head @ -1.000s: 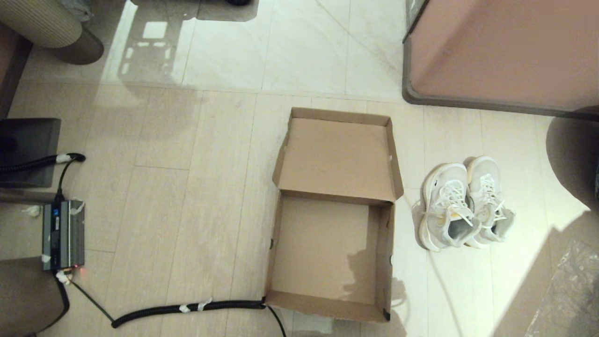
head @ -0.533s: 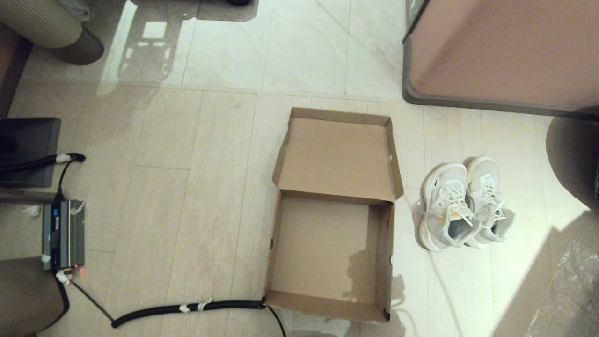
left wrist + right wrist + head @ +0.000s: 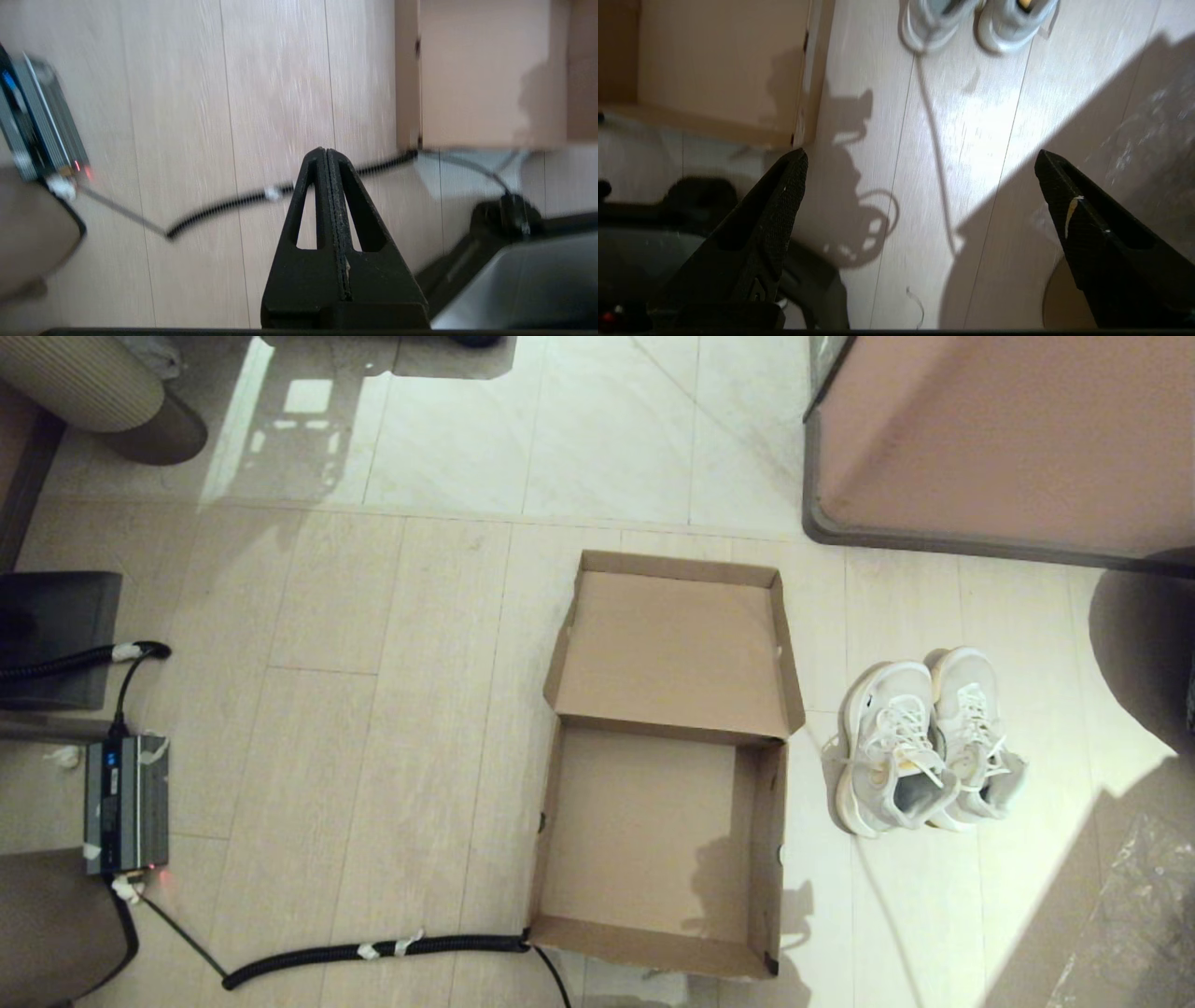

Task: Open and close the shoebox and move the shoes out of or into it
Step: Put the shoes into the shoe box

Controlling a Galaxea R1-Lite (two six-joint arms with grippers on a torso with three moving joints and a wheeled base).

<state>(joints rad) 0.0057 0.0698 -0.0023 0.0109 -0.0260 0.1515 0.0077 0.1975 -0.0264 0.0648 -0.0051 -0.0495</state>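
Observation:
The brown cardboard shoebox (image 3: 560, 821) lies open on the floor, empty, with its hinged lid (image 3: 674, 649) folded back flat behind it. The pair of white sneakers (image 3: 924, 742) stands side by side on the floor just right of the box. Neither arm shows in the head view. My left gripper (image 3: 326, 151) is shut on nothing, hovering over the floor near the box's near left corner (image 3: 409, 140). My right gripper (image 3: 920, 156) is open wide above bare floor; the box's near right corner (image 3: 798, 133) and the sneakers' heels (image 3: 971, 23) lie ahead of it.
A black corrugated cable (image 3: 373, 949) runs along the floor to the box's near left corner. A grey power unit (image 3: 126, 803) sits at the left. A large pinkish-brown dark-rimmed furniture block (image 3: 999, 439) stands at the back right. A round ribbed stool (image 3: 93, 383) is back left.
The arm's shadow at the box's near right corner has shifted slightly. Box, lid and sneakers have not moved.

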